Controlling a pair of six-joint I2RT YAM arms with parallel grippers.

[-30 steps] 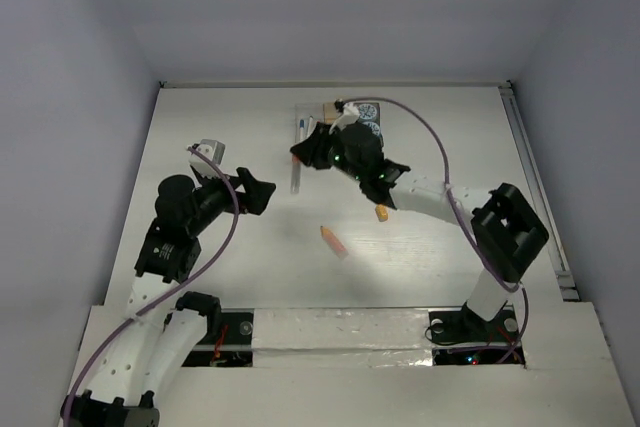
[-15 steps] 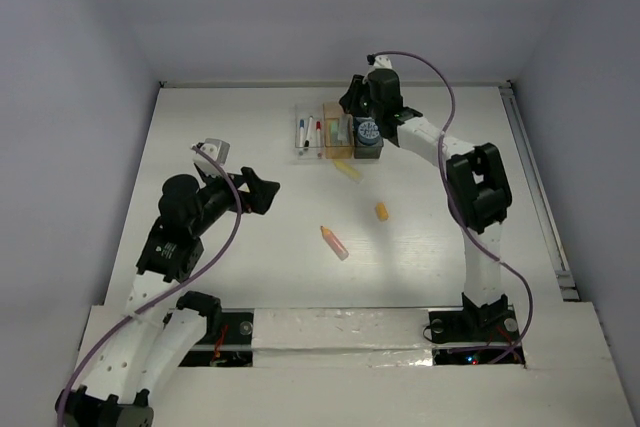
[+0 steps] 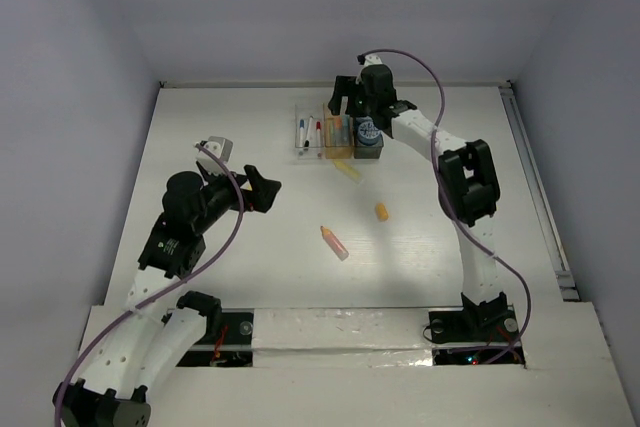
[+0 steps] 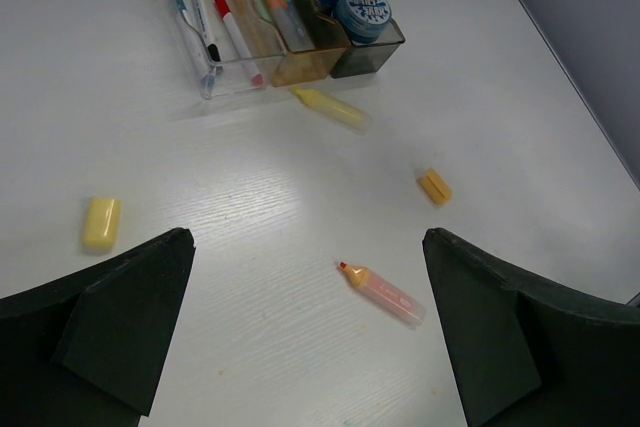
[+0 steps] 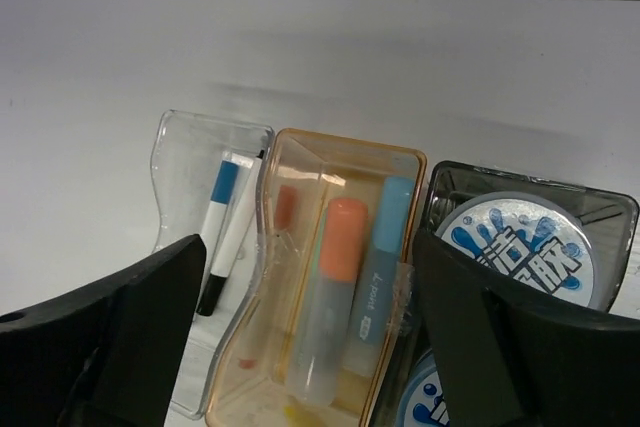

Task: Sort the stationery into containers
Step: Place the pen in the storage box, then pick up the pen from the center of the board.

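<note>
The containers stand joined in a row at the far middle: a clear bin with thin pens, an orange bin and a dark grey bin with blue-white rolls. My right gripper hovers open over the orange bin. Below it in that bin lie an orange-capped marker and a blue marker. My left gripper is open and empty above the table. A pink marker lies below it.
A yellow marker lies just in front of the bins. A small orange bit sits to the right and a yellow eraser-like bit to the left. White walls close in the table.
My right arm has swung from the near side of the bins to their far side. Its jaws have opened over the orange bin. The left arm has barely shifted.
</note>
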